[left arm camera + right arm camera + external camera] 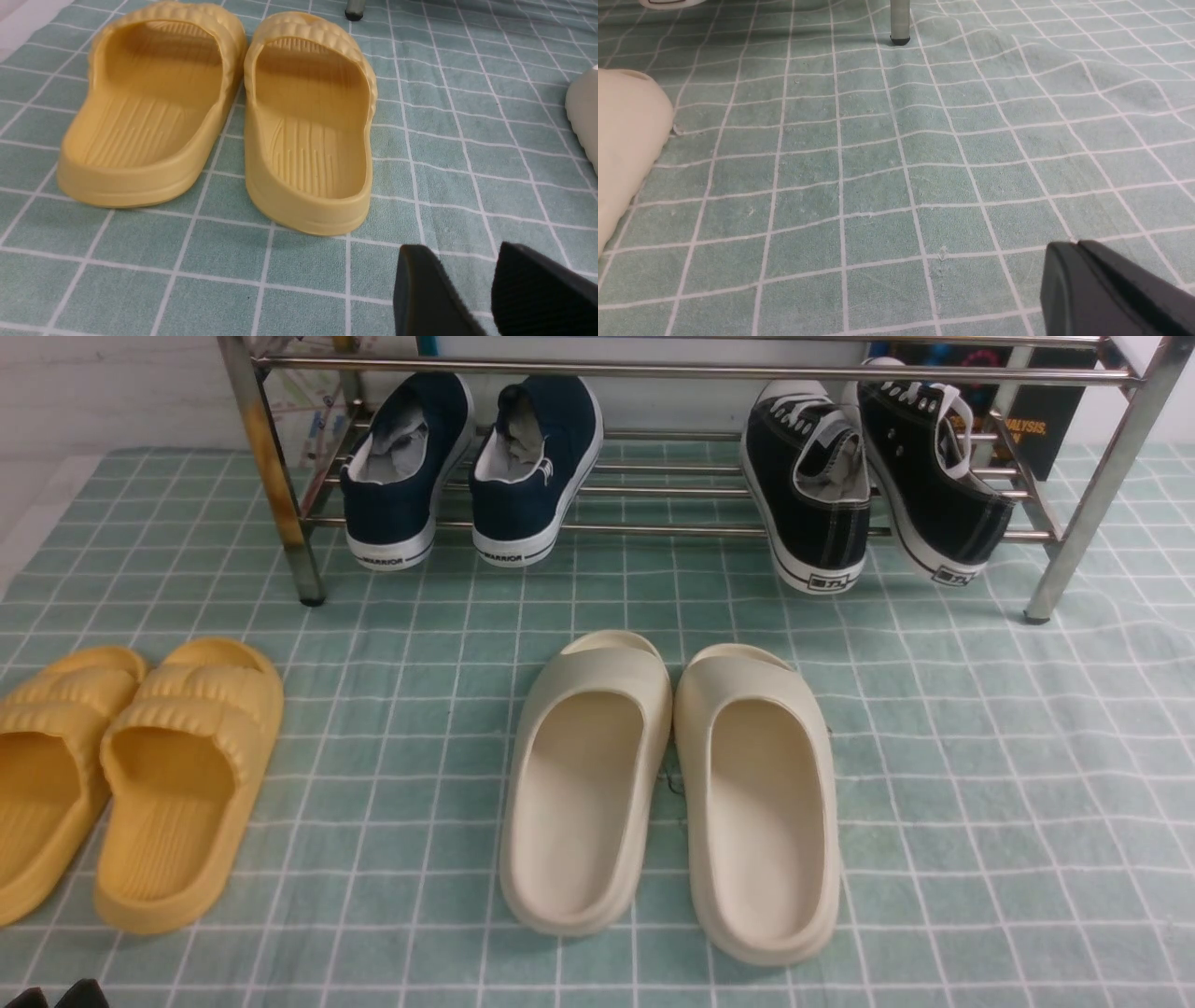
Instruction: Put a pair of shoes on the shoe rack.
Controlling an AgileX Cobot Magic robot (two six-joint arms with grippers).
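Observation:
The two black canvas sneakers [817, 485] [934, 476] rest on the lower bars at the right end of the chrome shoe rack [653, 371]. Their heels point toward me and hang over the front bar. The rack's left front leg [271, 476] is rust-stained. My left gripper [460, 254] is open and empty, low over the cloth just in front of the yellow slides; its tips show at the front view's bottom left [51, 994]. My right gripper [1073, 247] is shut and empty, over bare cloth; it is out of the front view.
Navy WARRIOR sneakers [471, 467] sit on the rack's left end. Cream slides [672, 784] lie mid-cloth and yellow slides [140, 775] at the left, both on the green checked cloth [980, 756]. A rack leg [899, 21] stands ahead of the right gripper.

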